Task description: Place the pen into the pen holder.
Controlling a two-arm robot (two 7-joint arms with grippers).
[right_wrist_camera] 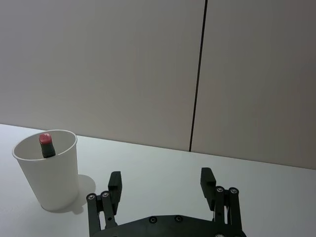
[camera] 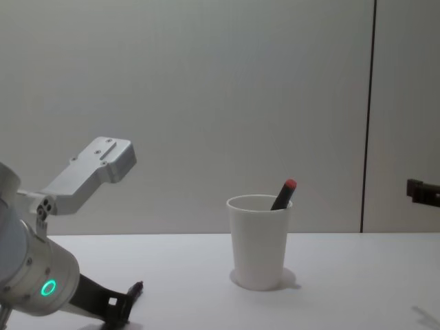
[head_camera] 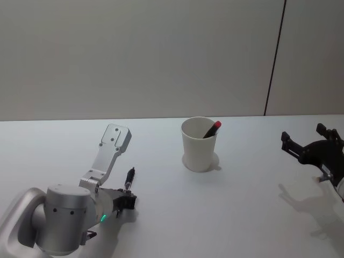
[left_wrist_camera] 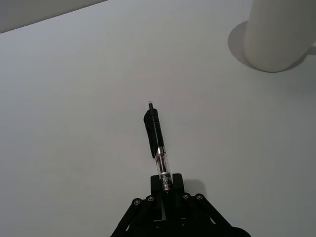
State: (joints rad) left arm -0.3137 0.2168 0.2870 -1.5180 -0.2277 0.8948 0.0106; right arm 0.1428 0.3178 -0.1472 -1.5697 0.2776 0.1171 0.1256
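Left claw (head_camera: 127,200) in the lower left of the head view, clamped around the middle of a black pen (left_wrist_camera: 155,138), low at the desk (head_camera: 242,215); lifted or resting, cannot tell. Pen holder (head_camera: 199,148) upright at centre frame, well apart, up and right of the claw. A red-capped pen (head_camera: 212,129) already leans inside it. Right claw (right_wrist_camera: 160,180) at the right edge, fingers spread wide, empty. Judgement: grasp looks made; carry to the rim and drop still left

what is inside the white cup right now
One dark pen with a red tip leans on the rim of the white cup, its top poking out. The cup wall hides its lower part and the bottom. A black pen is outside, in the left pincer.
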